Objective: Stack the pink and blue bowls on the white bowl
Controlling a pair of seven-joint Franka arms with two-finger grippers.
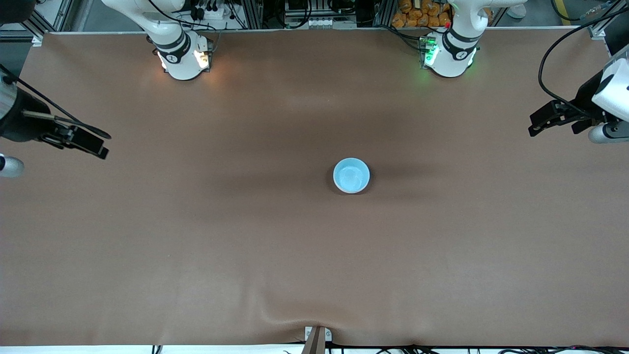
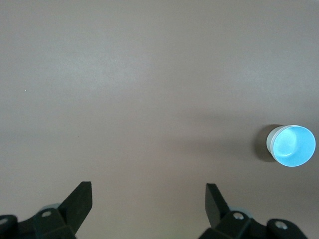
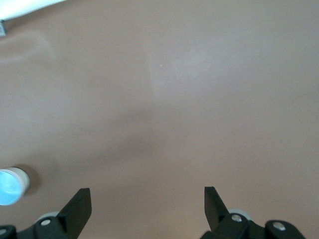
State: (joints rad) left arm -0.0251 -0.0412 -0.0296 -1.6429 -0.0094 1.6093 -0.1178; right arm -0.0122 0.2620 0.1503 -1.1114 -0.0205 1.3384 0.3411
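Observation:
A light blue bowl [image 1: 351, 175] stands upright near the middle of the table. It also shows in the left wrist view [image 2: 294, 146] and the right wrist view [image 3: 9, 186]. A pale whitish wall [image 2: 272, 141] shows under its rim, as of a bowl it sits in. No pink bowl is in view. My left gripper [image 1: 531, 125] [image 2: 148, 185] hangs open and empty over the left arm's end of the table. My right gripper [image 1: 105, 146] [image 3: 147, 190] hangs open and empty over the right arm's end. Both are well apart from the bowl.
The brown table cover [image 1: 196, 236] is bare around the bowl. A small bracket [image 1: 317, 337] sits at the table edge nearest the front camera. The arm bases [image 1: 184, 56] [image 1: 449, 56] stand along the edge farthest from it.

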